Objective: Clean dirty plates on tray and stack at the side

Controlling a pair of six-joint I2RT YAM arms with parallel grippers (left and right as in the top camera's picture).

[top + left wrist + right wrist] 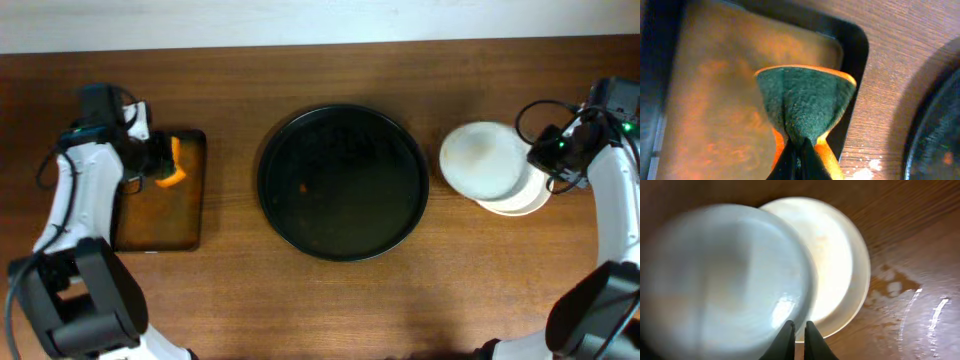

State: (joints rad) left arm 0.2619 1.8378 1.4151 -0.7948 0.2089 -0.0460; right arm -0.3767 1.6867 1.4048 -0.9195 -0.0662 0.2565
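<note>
The large round black tray (350,205) sits mid-table with no plates on it, only a small orange speck (303,187). The plates are piled to its right. A pale grey-blue plate (482,157) lies on top, shifted left over a white plate (528,199). My right gripper (540,160) is shut on the grey-blue plate's right rim. In the right wrist view the fingers (799,330) pinch the rim of the grey-blue plate (725,275) over the white plate (840,260). My left gripper (158,162) is shut on an orange and green sponge (802,100).
A small rectangular dark tray (160,222) with a brownish bottom lies at the left, under the sponge (172,167); it also shows in the left wrist view (715,75). White specks (865,170) and wet patches (895,285) mark the wooden table.
</note>
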